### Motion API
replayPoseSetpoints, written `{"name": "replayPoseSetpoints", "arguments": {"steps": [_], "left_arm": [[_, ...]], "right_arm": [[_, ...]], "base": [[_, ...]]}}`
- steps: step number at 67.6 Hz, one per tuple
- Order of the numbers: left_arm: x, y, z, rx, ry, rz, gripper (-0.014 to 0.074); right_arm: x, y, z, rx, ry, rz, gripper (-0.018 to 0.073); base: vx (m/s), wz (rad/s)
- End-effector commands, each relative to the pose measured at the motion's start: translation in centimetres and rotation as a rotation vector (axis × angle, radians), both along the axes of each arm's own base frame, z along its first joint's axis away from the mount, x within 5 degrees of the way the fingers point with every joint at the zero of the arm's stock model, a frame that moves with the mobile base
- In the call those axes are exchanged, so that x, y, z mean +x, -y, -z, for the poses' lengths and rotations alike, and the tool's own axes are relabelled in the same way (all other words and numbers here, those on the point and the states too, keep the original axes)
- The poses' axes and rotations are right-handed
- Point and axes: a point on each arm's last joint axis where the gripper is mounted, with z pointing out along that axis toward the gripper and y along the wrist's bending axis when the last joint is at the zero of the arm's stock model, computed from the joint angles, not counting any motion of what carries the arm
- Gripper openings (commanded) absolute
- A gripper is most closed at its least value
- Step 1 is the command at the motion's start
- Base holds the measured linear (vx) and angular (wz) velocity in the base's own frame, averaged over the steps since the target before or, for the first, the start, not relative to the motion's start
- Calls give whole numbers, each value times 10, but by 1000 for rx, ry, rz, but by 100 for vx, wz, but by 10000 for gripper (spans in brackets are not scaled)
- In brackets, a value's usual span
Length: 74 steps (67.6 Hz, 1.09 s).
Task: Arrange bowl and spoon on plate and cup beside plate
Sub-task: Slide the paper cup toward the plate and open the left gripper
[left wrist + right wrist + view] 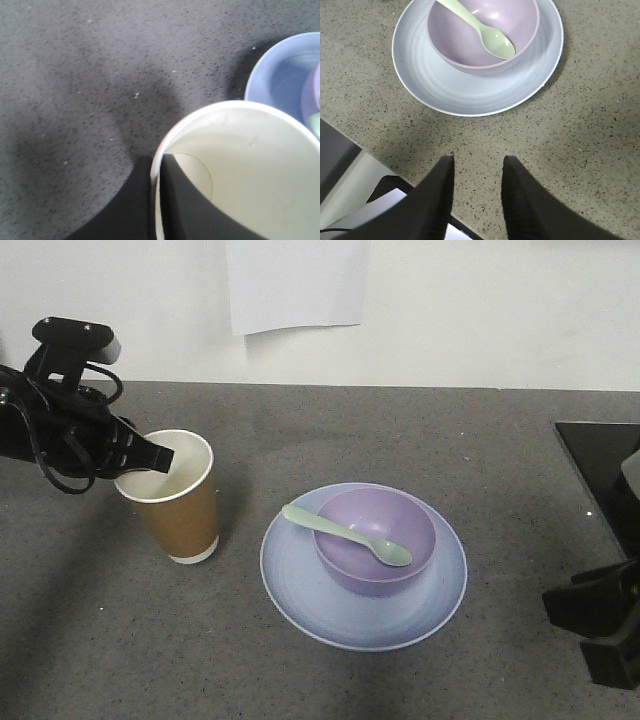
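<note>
The brown paper cup (178,502) is held tilted above the grey table, left of the pale blue plate (300,585). My left gripper (150,455) is shut on the cup's (260,165) white rim, one finger inside the cup and one outside; in the left wrist view the left gripper (156,172) pinches that rim. The lavender bowl (375,540) sits on the plate, with the mint-green spoon (345,533) lying across it, scoop inside. My right gripper (476,165) hangs open over bare table near the plate (470,95), bowl (470,35) and spoon (480,27).
A black panel (605,465) lies at the table's right edge. A white sheet of paper (295,282) hangs on the back wall. The table's edge with a light and dark object (365,200) shows beneath my right gripper.
</note>
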Motion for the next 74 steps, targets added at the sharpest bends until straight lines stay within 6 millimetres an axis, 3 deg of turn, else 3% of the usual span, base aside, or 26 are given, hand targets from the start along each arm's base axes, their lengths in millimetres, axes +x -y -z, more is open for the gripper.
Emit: {"name": "replayPoseSetpoints", "arguments": {"steps": [1, 18, 37, 47, 62, 74], "left_arm": [[1, 8, -19, -54, 113, -6, -8], [10, 18, -1, -39, 60, 17, -8], [9, 19, 3, -32, 27, 26, 8], [9, 19, 2, -34, 34, 25, 102], [7, 17, -8, -43, 84, 18, 351], [-7, 13, -31, -63, 157, 17, 409]], "right_arm": [[1, -1, -10, 32, 59, 6, 232], [1, -1, -10, 32, 58, 5, 232], [1, -1, -10, 32, 57, 5, 232], [1, -1, -10, 32, 57, 5, 232], [1, -1, -10, 32, 57, 5, 232], [1, -1, -10, 32, 57, 5, 232]], "base": [[0, 0], [0, 0], [0, 0], [0, 0], [0, 0], [0, 0]]}}
